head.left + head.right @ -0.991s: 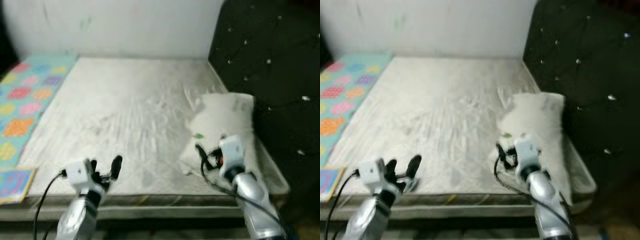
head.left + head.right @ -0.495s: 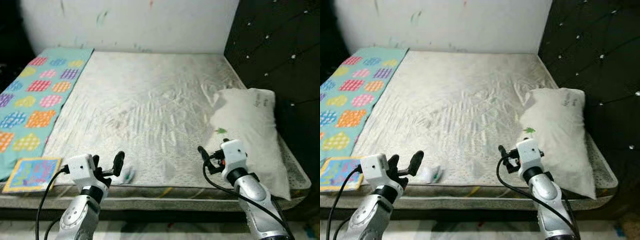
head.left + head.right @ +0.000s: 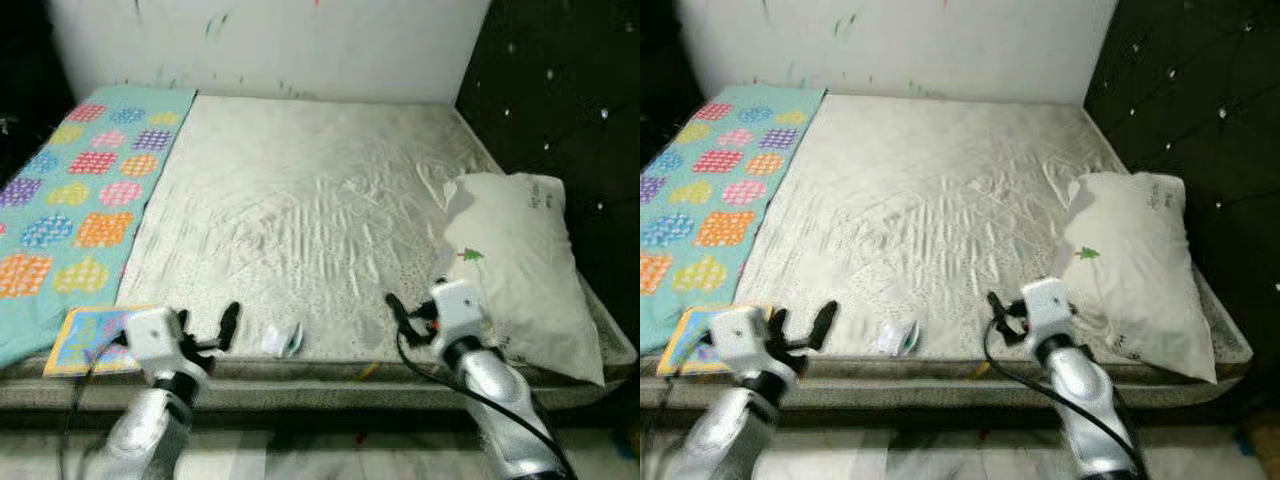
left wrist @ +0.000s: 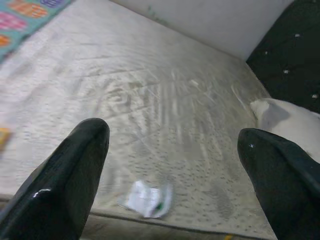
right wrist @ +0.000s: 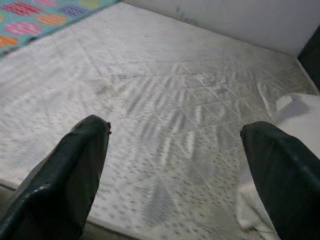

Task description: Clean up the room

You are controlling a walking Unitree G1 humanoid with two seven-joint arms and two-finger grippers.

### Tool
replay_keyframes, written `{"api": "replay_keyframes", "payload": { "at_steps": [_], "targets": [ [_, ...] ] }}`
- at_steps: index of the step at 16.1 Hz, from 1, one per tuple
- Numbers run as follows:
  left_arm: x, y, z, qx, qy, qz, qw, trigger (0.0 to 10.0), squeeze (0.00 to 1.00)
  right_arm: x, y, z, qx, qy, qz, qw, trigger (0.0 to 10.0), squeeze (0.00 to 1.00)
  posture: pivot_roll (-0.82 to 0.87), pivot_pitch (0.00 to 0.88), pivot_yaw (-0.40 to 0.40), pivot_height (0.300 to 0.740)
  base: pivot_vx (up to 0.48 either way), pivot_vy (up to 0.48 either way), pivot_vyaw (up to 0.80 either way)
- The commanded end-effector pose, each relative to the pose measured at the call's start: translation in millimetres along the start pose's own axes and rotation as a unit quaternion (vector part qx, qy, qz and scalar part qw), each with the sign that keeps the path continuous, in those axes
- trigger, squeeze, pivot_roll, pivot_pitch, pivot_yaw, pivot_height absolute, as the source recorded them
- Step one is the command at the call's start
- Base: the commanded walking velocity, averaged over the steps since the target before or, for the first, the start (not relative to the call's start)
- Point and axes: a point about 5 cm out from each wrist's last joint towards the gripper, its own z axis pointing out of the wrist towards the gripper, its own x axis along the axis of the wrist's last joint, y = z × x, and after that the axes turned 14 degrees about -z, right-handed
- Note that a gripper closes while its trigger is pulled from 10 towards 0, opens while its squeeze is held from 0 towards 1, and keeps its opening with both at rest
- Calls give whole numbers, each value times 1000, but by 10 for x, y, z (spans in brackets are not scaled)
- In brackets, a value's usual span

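Note:
A small crumpled white wrapper (image 3: 281, 340) with a green mark lies on the bare grey mattress (image 3: 300, 210) close to its front edge. My left gripper (image 3: 207, 328) hovers open just left of the wrapper, which the left wrist view shows as a wrapper (image 4: 147, 198) lying ahead between the spread fingers. My right gripper (image 3: 410, 315) is open over the front edge, beside the white pillow (image 3: 520, 265). Bare mattress (image 5: 165, 125) lies beyond its fingers in the right wrist view.
A teal blanket (image 3: 70, 190) with coloured patches covers the mattress's left side. A colourful flat book (image 3: 85, 338) lies at the front left corner. A small yellow stripe marks the mattress's front side. A black tufted headboard (image 3: 560, 90) stands at the right, with a white wall (image 3: 270, 40) behind.
The whole picture has shifted and sharpened, so the camera moved relative to the bed. The wrapper now lies beside my left gripper. Both grippers stay open.

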Motion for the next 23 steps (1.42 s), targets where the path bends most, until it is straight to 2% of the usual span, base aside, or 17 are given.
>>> {"api": "replay_keyframes", "payload": {
  "at_steps": [1, 7, 9, 20, 23],
  "targets": [
    [20, 41, 9, -17, 2, -3, 1000, 10000, 0, 14, 38, -2, -4, 4, -1, 1000, 10000, 0, -90, 32, -37, 740, 0, 0, 0],
    [25, 57, 10, -28, 1, -5, 1000, 10000, 0, 10, 41, 1, -7, 0, 15, 1000, 10000, 0, -92, 34, -37, 740, 254, 0, 0],
    [25, 57, 9, -29, 1, -6, 1000, 10000, 0, 11, 43, 4, -8, 2, 15, 1000, 10000, 0, -92, 34, -37, 740, 349, 0, -506],
    [18, 59, 16, -31, 3, -12, 999, 10000, 0, 5, 30, 9, -3, 1, 9, 1000, 10000, 0, -93, 30, -36, 740, 296, 0, 0],
    [5, -2, 34, 1, 2, -26, 1000, 10000, 0, -9, 28, 11, -1, -1, 9, 1000, 10000, 0, -88, 20, -37, 740, 0, 0, 0]
  ]
}}
